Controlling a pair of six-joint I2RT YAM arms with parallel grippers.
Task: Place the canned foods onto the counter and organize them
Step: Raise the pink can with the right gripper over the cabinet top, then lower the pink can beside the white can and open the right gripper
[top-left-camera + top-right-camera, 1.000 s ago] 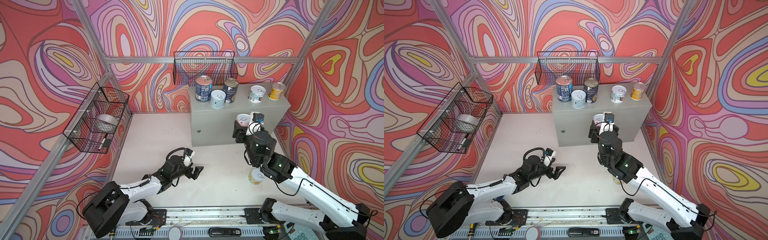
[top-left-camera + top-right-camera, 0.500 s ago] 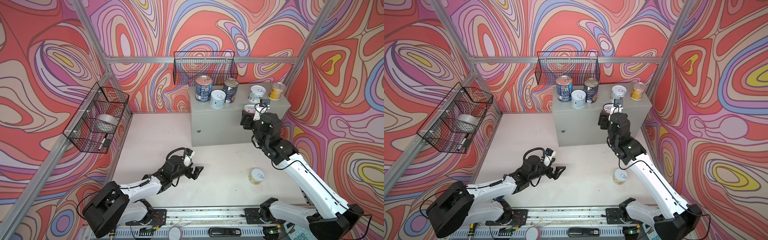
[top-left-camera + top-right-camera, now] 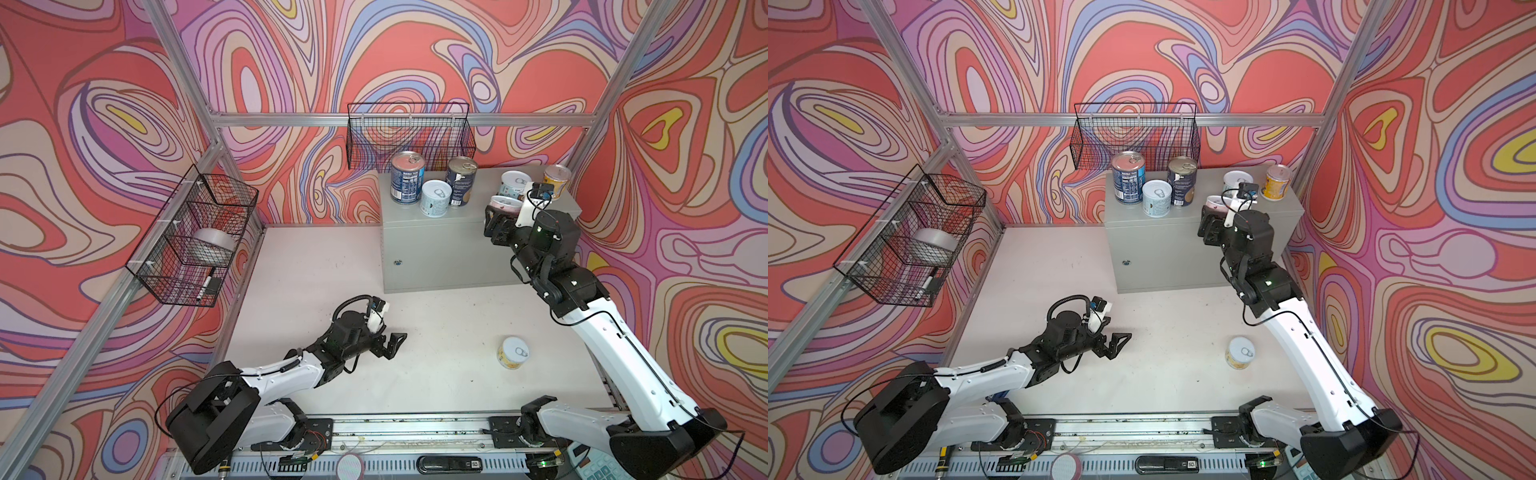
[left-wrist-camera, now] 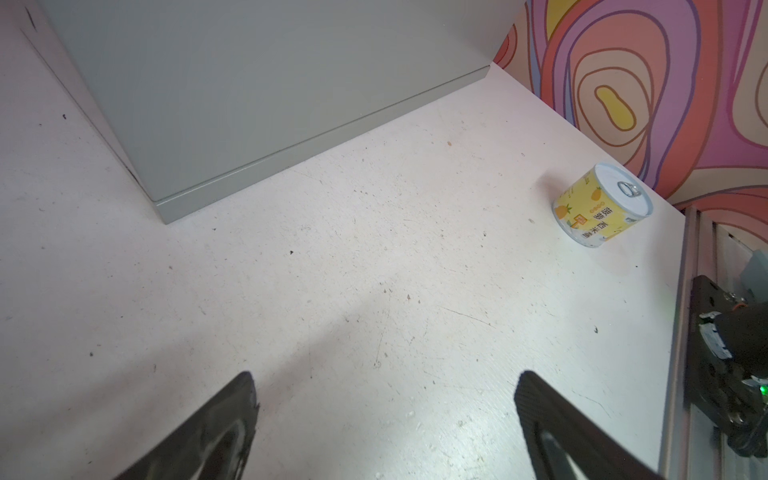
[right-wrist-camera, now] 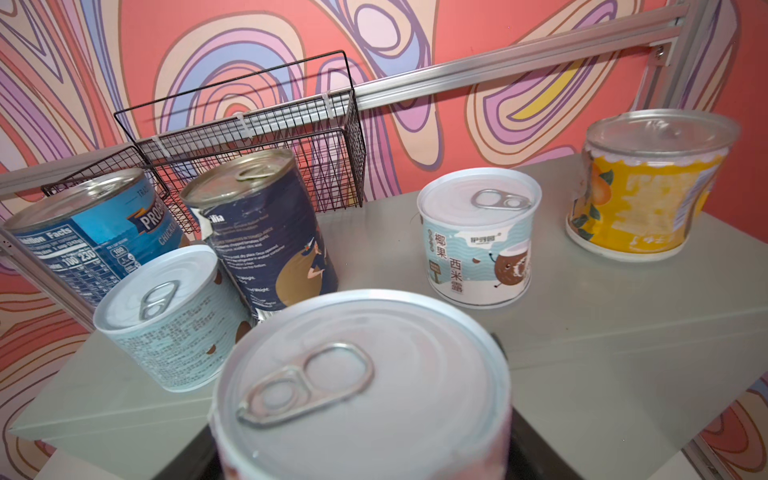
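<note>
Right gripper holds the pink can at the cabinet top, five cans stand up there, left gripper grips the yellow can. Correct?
No. The left gripper is open and empty; the yellow can stands on the tabletop apart from it, as the left wrist view shows. The rest holds: the right gripper grips the pink can.

I get bright, even overhead light and soft shadows; the pink can [image 5: 361, 386], at six o'clock, blurs against my wrist camera.

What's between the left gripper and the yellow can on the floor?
Nothing; the floor between left gripper and yellow can is bare, in both top views.
</note>
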